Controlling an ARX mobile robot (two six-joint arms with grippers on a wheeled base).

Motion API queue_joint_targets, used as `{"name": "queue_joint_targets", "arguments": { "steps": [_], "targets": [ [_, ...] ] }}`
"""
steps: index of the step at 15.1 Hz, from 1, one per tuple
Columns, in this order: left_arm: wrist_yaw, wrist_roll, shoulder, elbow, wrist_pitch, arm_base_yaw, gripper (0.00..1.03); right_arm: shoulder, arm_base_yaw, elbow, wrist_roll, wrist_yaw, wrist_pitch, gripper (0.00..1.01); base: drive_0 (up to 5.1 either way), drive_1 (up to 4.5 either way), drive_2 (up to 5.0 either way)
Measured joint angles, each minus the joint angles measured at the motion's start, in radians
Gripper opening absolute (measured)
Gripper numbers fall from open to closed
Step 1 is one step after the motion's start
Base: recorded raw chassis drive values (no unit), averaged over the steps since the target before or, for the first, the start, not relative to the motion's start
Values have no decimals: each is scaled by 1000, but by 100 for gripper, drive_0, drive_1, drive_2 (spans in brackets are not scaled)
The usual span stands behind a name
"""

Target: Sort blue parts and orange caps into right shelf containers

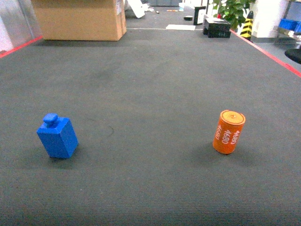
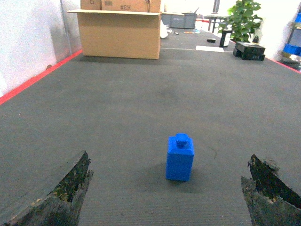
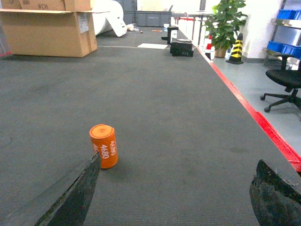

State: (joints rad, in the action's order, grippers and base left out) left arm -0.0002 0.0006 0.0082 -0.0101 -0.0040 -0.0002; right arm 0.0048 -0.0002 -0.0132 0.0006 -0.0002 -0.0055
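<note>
Nearest the head camera, on the dark grey carpet (image 1: 150, 94), stood two small pieces well apart: a blue part (image 1: 57, 135) on the left, a boxy block with a round knob on top, leaning a little, and an orange cap (image 1: 228, 132) on the right, an upright cylinder, slightly tilted, with white "4680" lettering down its side. Neither arm showed in the head view. From the left wrist camera the left gripper (image 2: 171, 193) hung low over the carpet with its two dark, worn fingers (image 2: 66, 193) spread wide at the bottom corners, released and holding nothing; the blue part (image 2: 179, 157) stood ahead of the gap between them, touching neither finger. From the right wrist camera the right gripper (image 3: 176, 195) was likewise spread wide and empty, and the orange cap (image 3: 104, 145) stood just beyond the tip of the left-hand finger (image 3: 70, 195), near the edge of the gap; whether it touched that finger could not be told. Farther back, a large cardboard box (image 1: 80, 19) sat on the carpet at the left, a potted plant (image 1: 233, 12) and a black case (image 1: 218, 27) at the far right. Red tape (image 1: 268, 52) lined the carpet's right edge, and an office chair (image 3: 284, 82) stood beyond it.
</note>
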Motion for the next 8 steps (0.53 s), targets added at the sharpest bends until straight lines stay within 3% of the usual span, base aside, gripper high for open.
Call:
{"name": "queue_joint_targets", "arguments": {
  "steps": [8],
  "targets": [
    [0, 0, 0, 0, 0, 0, 98, 0, 0, 0, 0, 0, 0, 98, 0, 0, 0]
  ]
}}
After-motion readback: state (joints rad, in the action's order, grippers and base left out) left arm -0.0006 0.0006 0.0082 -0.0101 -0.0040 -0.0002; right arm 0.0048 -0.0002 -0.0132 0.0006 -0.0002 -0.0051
